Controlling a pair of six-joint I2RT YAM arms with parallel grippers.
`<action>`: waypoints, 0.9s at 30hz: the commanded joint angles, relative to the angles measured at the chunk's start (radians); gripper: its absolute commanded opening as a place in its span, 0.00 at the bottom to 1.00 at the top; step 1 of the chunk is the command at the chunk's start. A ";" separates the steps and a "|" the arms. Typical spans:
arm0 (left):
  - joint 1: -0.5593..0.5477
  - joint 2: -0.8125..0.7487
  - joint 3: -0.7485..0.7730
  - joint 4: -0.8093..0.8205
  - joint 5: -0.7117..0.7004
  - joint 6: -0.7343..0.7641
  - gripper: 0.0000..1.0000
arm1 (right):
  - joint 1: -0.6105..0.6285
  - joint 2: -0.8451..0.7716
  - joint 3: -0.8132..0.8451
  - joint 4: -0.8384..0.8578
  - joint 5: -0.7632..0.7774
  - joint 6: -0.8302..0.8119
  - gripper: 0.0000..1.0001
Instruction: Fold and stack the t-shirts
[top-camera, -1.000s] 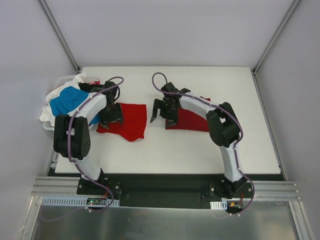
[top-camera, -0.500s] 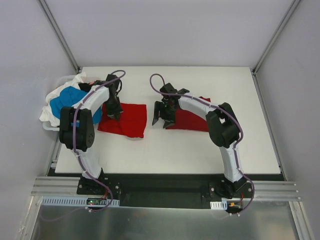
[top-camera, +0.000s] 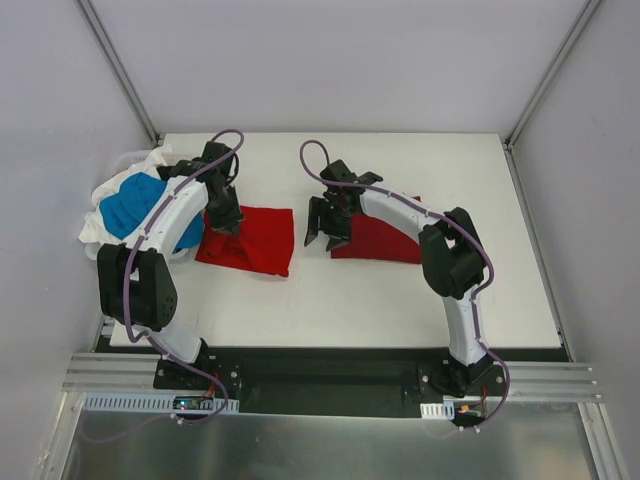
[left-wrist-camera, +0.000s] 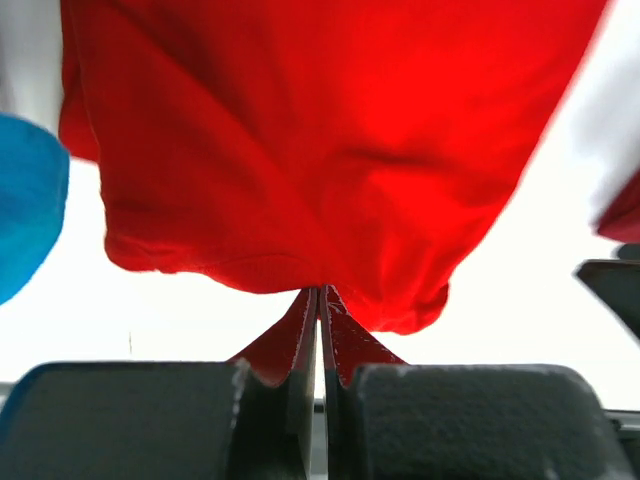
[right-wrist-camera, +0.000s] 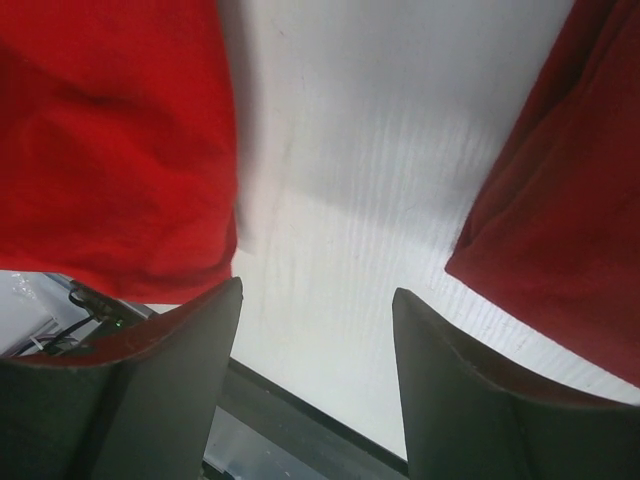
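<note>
Left end effector (left-wrist-camera: 318, 300), jaws clamped on the edge of a flat bright red cloth t-shirt (left-wrist-camera: 300, 140) spread ahead of it on the white bench (top-camera: 400, 290). Right end effector (right-wrist-camera: 315, 295), jaws apart and empty, hovers between that shirt and a folded red t-shirt (top-camera: 385, 240). One looks folded; a heap of blue and white t-shirts (top-camera: 125, 205) beside the left end effector waits.

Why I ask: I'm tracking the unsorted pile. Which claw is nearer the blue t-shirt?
Left. The left claw sits just right of the blue t-shirt, shut on the flat red t-shirt's edge. The right claw hangs open farther right, past that shirt, beside the folded red t-shirt.
</note>
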 joint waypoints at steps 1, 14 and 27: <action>-0.002 -0.047 -0.062 -0.043 0.015 -0.009 0.00 | 0.007 -0.007 0.059 -0.024 0.002 -0.008 0.65; -0.002 -0.079 -0.257 -0.081 0.129 0.049 0.96 | 0.007 -0.028 0.046 -0.035 0.018 -0.025 0.66; -0.002 -0.066 -0.035 0.075 0.061 -0.029 0.00 | 0.010 -0.005 0.101 -0.078 0.018 -0.041 0.45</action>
